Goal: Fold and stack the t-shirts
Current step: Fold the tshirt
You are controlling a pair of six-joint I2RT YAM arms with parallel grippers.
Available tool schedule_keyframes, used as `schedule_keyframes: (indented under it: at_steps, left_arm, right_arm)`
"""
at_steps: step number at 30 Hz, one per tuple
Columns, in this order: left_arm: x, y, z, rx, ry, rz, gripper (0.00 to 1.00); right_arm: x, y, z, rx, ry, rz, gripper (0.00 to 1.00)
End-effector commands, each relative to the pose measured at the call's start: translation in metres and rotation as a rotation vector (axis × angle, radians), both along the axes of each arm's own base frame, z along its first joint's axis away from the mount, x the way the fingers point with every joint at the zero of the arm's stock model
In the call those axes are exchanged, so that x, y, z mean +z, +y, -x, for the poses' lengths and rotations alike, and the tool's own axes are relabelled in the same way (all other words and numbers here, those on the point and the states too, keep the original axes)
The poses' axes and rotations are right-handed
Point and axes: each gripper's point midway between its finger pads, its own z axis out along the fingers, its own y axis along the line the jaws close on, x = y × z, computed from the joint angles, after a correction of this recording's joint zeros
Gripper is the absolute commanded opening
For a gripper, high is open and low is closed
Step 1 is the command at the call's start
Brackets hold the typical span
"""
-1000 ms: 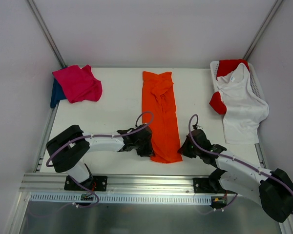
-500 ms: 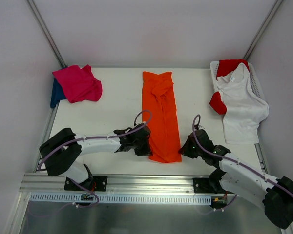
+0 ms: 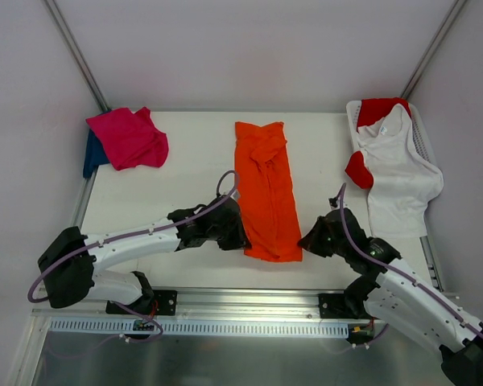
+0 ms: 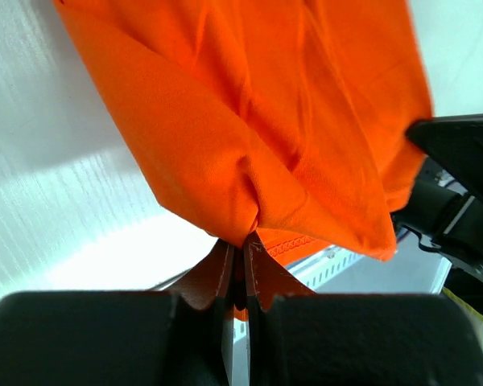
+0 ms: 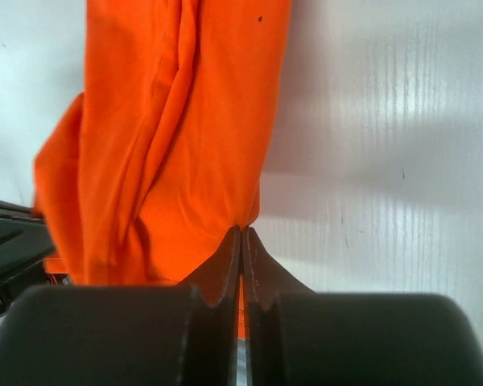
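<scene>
The bright orange t-shirt lies as a long narrow strip down the middle of the table. My left gripper is shut on its near left corner, the cloth pinched between the fingers. My right gripper is shut on its near right corner. The near end is lifted a little off the table. A magenta-pink t-shirt lies on a dark blue one at the back left. A white t-shirt and a red one hang over the basket at the back right.
The white plastic basket stands at the back right against the wall. A metal rail runs along the table's near edge by the arm bases. White walls close in the back and both sides.
Both grippers have moved away from me with the orange t-shirt's near corners, lifting its near end up and toward the back. The other t-shirts have not moved.
</scene>
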Motion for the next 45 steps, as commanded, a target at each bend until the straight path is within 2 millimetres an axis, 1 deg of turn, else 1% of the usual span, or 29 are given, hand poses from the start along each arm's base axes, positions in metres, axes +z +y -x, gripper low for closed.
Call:
schedule_keyframes:
  at_steps: [1, 7, 12, 14, 15, 16, 18, 19, 20, 22, 23, 24, 26, 27, 29, 30, 31, 32, 33, 34, 36, 37, 38, 39, 40, 42, 43, 44, 45]
  left_arm:
    - [0.030, -0.004, 0.003, -0.050, -0.039, 0.029, 0.00]
    - [0.061, -0.016, -0.012, -0.067, -0.079, 0.072, 0.00]
    - [0.066, -0.018, -0.033, -0.056, -0.062, 0.091, 0.00]
    - [0.074, -0.021, -0.041, -0.057, -0.066, 0.110, 0.00]
    - [0.073, -0.022, -0.045, -0.055, -0.060, 0.108, 0.00]
    - [0.078, -0.020, -0.055, -0.035, -0.064, 0.121, 0.00]
    - [0.077, -0.019, -0.064, -0.025, -0.047, 0.126, 0.00]
    - [0.081, -0.014, -0.076, 0.002, -0.049, 0.135, 0.00]
    - [0.079, -0.013, -0.082, 0.009, -0.046, 0.133, 0.00]
    - [0.083, -0.005, -0.100, 0.048, -0.056, 0.137, 0.00]
    - [0.078, -0.003, -0.107, 0.055, -0.052, 0.125, 0.00]
    - [0.082, -0.002, -0.114, 0.065, -0.061, 0.129, 0.00]
    - [0.075, 0.004, -0.130, 0.096, -0.056, 0.113, 0.00]
    - [0.078, 0.003, -0.138, 0.100, -0.068, 0.112, 0.00]
    - [0.065, 0.005, -0.150, 0.112, -0.050, 0.088, 0.00]
    - [0.070, 0.001, -0.159, 0.111, -0.065, 0.096, 0.00]
    - [0.068, -0.001, -0.162, 0.106, -0.060, 0.092, 0.00]
    - [0.056, -0.002, -0.170, 0.106, -0.038, 0.078, 0.00]
    - [0.063, -0.007, -0.178, 0.103, -0.050, 0.091, 0.00]
    - [0.052, -0.010, -0.182, 0.099, -0.026, 0.082, 0.00]
    - [0.056, -0.014, -0.194, 0.104, -0.028, 0.099, 0.00]
    - [0.047, -0.014, -0.199, 0.109, -0.017, 0.085, 0.00]
    - [0.049, -0.016, -0.205, 0.109, -0.023, 0.090, 0.00]
    - [0.048, -0.015, -0.211, 0.118, -0.023, 0.089, 0.00]
    - [0.037, -0.015, -0.215, 0.119, -0.007, 0.075, 0.00]
    - [0.036, -0.015, -0.225, 0.132, -0.003, 0.084, 0.00]
    - [0.029, -0.015, -0.228, 0.135, 0.011, 0.077, 0.00]
    - [0.032, -0.016, -0.233, 0.136, 0.006, 0.086, 0.00]
    - [0.027, -0.015, -0.237, 0.144, 0.017, 0.084, 0.00]
  right_arm:
    - [0.005, -0.008, 0.004, -0.015, 0.027, 0.036, 0.01]
    - [0.016, -0.002, -0.007, -0.005, 0.026, 0.066, 0.00]
    - [0.021, 0.003, -0.025, 0.024, 0.028, 0.148, 0.01]
    - [0.030, 0.008, -0.035, 0.028, 0.016, 0.161, 0.01]
    - [0.024, 0.008, -0.040, 0.039, 0.036, 0.190, 0.01]
    - [0.032, 0.012, -0.048, 0.041, 0.024, 0.187, 0.01]
    - [0.029, 0.016, -0.056, 0.058, 0.049, 0.211, 0.01]
    - [0.036, 0.021, -0.063, 0.061, 0.037, 0.205, 0.01]
    - [0.032, 0.021, -0.068, 0.068, 0.051, 0.225, 0.01]
    - [0.035, 0.024, -0.077, 0.073, 0.047, 0.233, 0.00]
    - [0.041, 0.025, -0.085, 0.068, 0.036, 0.233, 0.01]
    - [0.037, 0.026, -0.091, 0.077, 0.047, 0.251, 0.01]
    - [0.042, 0.027, -0.105, 0.068, 0.038, 0.256, 0.01]
    - [0.035, 0.029, -0.110, 0.078, 0.056, 0.274, 0.00]
    - [0.038, 0.033, -0.123, 0.075, 0.053, 0.265, 0.00]
    - [0.037, 0.034, -0.128, 0.074, 0.055, 0.266, 0.01]
    - [0.029, 0.035, -0.133, 0.080, 0.072, 0.278, 0.00]
    - [0.028, 0.037, -0.138, 0.078, 0.070, 0.270, 0.00]
    - [0.028, 0.039, -0.145, 0.077, 0.063, 0.268, 0.01]
    - [0.020, 0.040, -0.149, 0.079, 0.081, 0.278, 0.00]
    - [0.020, 0.042, -0.162, 0.067, 0.073, 0.274, 0.00]
    - [0.019, 0.041, -0.167, 0.060, 0.070, 0.276, 0.01]
    - [0.013, 0.040, -0.173, 0.051, 0.075, 0.283, 0.00]
    - [0.016, 0.042, -0.180, 0.046, 0.064, 0.279, 0.00]
    - [0.015, 0.040, -0.186, 0.039, 0.061, 0.287, 0.00]
    - [0.012, 0.044, -0.199, 0.039, 0.066, 0.289, 0.00]
    - [0.011, 0.045, -0.204, 0.041, 0.068, 0.284, 0.01]
    - [0.004, 0.046, -0.207, 0.045, 0.085, 0.288, 0.00]
    - [0.009, 0.049, -0.213, 0.045, 0.074, 0.279, 0.01]
